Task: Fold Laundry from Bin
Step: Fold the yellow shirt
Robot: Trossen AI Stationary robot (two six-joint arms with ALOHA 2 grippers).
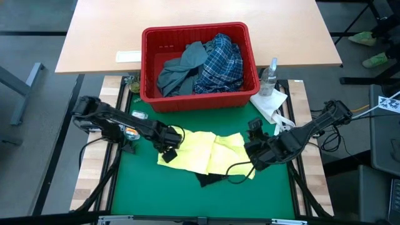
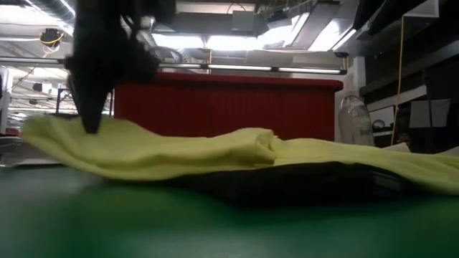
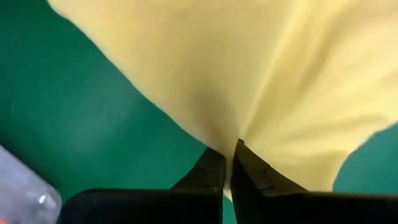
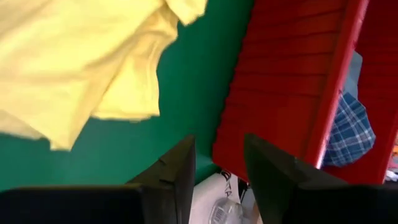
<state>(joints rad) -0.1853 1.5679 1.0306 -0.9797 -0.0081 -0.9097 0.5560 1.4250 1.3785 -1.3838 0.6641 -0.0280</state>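
I see the left gripper point(image 1: 169, 147) pinching the yellow garment's point(image 1: 209, 152) left edge; the right gripper point(image 1: 254, 152), jaws spread, hangs over its right edge.

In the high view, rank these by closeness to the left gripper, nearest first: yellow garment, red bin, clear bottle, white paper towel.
1. The yellow garment: the left gripper is shut on its left edge.
2. The red bin: behind the gripper, at the mat's far edge.
3 and 4. The white paper towel and clear bottle: both far right beside the bin, too close to call.
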